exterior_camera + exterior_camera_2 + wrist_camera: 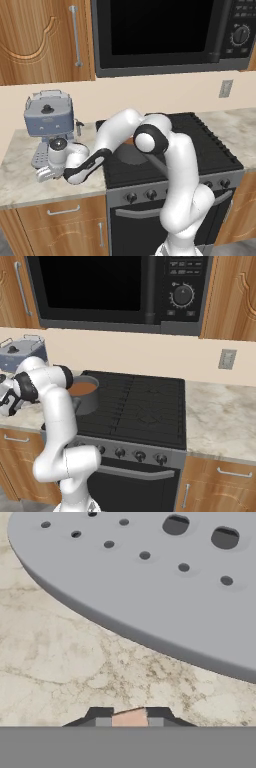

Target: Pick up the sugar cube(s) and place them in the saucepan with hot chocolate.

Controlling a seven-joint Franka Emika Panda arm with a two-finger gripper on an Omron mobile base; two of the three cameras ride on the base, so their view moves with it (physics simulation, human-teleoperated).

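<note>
Item: one tiny light-brown sugar cube [129, 718], sitting between the two dark finger tips of the tool [129, 717], which is closing on it from both sides just above the beige marbled stone tabletop [75, 662]. One cube is being counted here; a second cannot be made out. Item: the flat grey perforated drip tray [150, 577] of the blue-grey espresso machine [49, 120], lying just beyond the tool in the hand view, its round holes showing. The left base view is showing the white arm reaching low to the left, with the tool [44, 174] hanging at the foot of the machine over the tabletop [20, 185]; the cube is too small to be seen there. Item: one small dark grey cylindrical saucepan [84, 395] holding brown liquid, standing on the left side of the black stove top [140, 406] in the right base view, well apart from the tool; in the left base view the arm is covering most of the pan. Item: one black microwave [120, 291], hanging above the stove. Item: wooden cabinets [40, 40], flanking it.
</note>
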